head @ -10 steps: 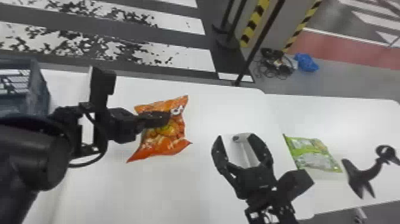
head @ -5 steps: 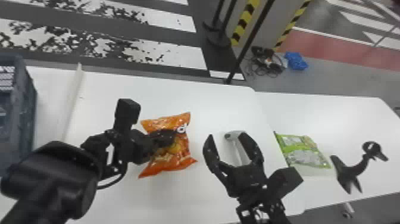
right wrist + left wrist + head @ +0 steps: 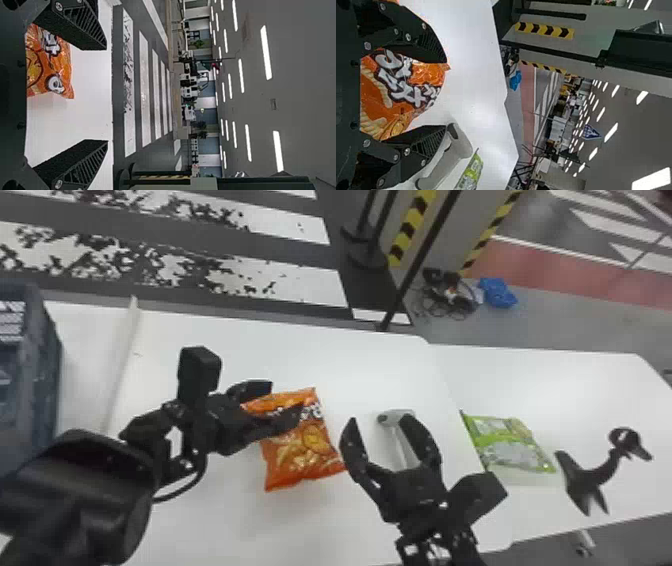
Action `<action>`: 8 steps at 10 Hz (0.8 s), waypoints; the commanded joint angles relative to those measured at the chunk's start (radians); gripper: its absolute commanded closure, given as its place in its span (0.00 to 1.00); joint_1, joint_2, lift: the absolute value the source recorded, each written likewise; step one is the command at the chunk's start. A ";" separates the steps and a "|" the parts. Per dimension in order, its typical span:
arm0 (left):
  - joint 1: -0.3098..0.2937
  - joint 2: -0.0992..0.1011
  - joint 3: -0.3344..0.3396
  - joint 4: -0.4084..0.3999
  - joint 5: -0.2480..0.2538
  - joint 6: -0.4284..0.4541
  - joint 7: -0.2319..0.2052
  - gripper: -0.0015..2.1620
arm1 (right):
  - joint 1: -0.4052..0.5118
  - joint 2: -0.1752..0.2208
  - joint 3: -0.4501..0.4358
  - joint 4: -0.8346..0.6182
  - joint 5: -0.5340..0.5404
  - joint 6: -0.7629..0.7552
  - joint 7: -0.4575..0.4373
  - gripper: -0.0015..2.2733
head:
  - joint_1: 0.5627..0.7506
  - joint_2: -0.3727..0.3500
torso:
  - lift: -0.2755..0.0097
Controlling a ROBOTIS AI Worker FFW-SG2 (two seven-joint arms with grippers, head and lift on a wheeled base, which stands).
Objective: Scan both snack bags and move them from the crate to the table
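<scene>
In the head view my left gripper (image 3: 286,400) is over the far side of the orange snack bag (image 3: 302,452), fingers spread apart. The left wrist view has the orange bag (image 3: 375,105) between the open fingers of this gripper (image 3: 445,94). My right gripper (image 3: 380,420) stands open above the scanner (image 3: 397,419), right of the orange bag. In its wrist view the right gripper (image 3: 107,95) holds nothing, and part of the orange bag (image 3: 59,73) appears near one finger. The green snack bag (image 3: 515,445) lies flat farther right on the table.
A dark blue crate (image 3: 32,390) stands at the left edge. The white table (image 3: 225,525) spreads beneath both arms. At the far right is a black bird-shaped stand (image 3: 592,477), beside the green bag. A black pole (image 3: 415,270) rises behind the table.
The orange bag has shifted right and nearer together with my left gripper, whose fingers have spread apart. The head view has tilted slightly, and the right gripper keeps its open pose.
</scene>
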 commanded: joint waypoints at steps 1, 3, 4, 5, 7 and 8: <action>0.066 0.016 0.066 -0.099 -0.018 -0.039 0.001 0.02 | 0.001 -0.002 -0.002 0.001 -0.002 0.000 0.002 0.04 | 0.70 0.03 | 0.66; 0.176 0.049 0.184 -0.228 -0.043 -0.159 0.006 0.03 | -0.002 -0.002 -0.004 0.001 -0.018 0.015 0.003 0.04 | 0.70 0.03 | 0.66; 0.225 0.067 0.232 -0.283 -0.046 -0.165 0.015 0.04 | -0.008 -0.002 -0.013 -0.002 -0.051 0.055 0.008 0.04 | 0.70 0.05 | 0.66; 0.284 0.087 0.278 -0.339 -0.047 -0.205 0.054 0.04 | -0.016 -0.002 -0.022 -0.014 -0.066 0.117 0.009 0.04 | 0.70 0.11 | 0.66; 0.385 0.105 0.344 -0.443 -0.069 -0.208 0.170 0.04 | -0.039 -0.002 -0.044 -0.045 -0.130 0.282 0.014 0.04 | 0.70 0.21 | 0.66; 0.428 0.109 0.354 -0.491 -0.069 -0.201 0.222 0.04 | -0.059 -0.002 -0.059 -0.068 -0.157 0.423 0.017 0.04 | 0.70 0.26 | 0.66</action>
